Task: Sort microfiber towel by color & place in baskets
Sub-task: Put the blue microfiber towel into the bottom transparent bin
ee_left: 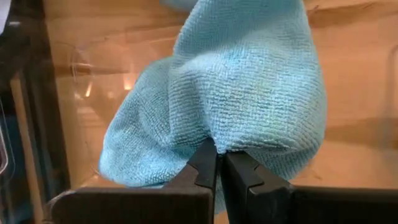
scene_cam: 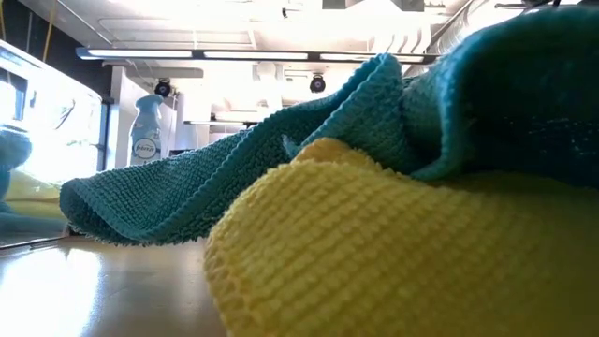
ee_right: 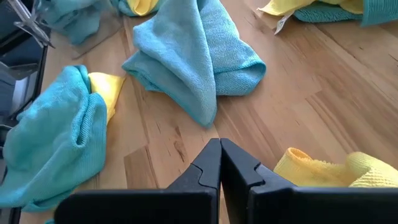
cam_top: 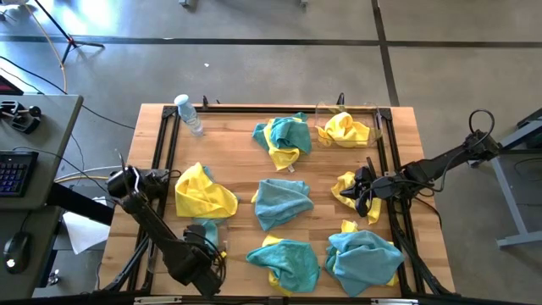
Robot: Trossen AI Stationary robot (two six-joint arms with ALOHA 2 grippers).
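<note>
Though soft and limp, teal towel (ee_left: 230,93) pinched at a fold by clenched left gripper (cam_top: 206,246), lower left of frame. Right gripper (cam_top: 366,193) clamped empty, beside yellow towel (cam_top: 345,188), right of centre.
</note>
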